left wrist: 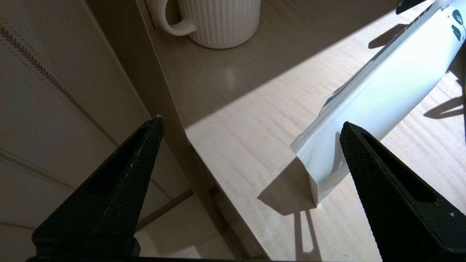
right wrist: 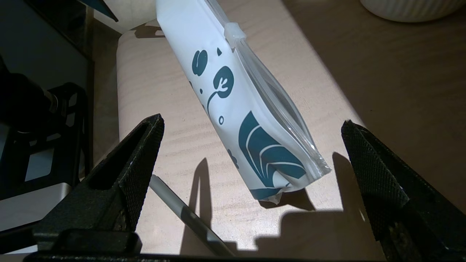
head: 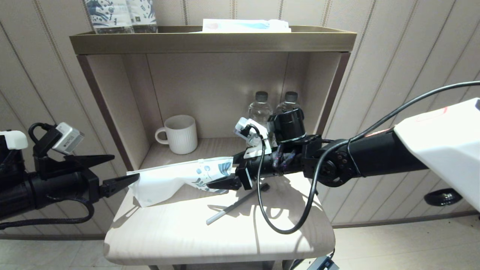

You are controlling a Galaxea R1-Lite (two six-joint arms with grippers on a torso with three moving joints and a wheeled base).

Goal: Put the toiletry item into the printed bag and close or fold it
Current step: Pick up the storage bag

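Observation:
The printed bag (head: 176, 180) lies across the table (head: 168, 236), its white plain end to my left and its dark blue leaf print toward my right. My left gripper (head: 125, 168) is open at the plain end; in the left wrist view the bag (left wrist: 382, 105) has a corner beside one finger, and the left gripper (left wrist: 251, 122) holds nothing. My right gripper (head: 221, 176) is open around the printed end, and the right wrist view shows the bag (right wrist: 233, 109) between the spread fingers of the right gripper (right wrist: 252, 119), untouched. The toiletry item (head: 234, 205), a pale grey toothbrush (right wrist: 182, 207), lies on the table just in front of the bag.
A white ribbed mug (head: 180, 134) and two water bottles (head: 273, 107) stand in the open shelf behind the table. Blue-patterned packages (head: 120, 15) and a flat white and light-blue packet (head: 245, 25) sit on the shelf's top. The shelf's side wall (head: 108, 112) is near my left gripper.

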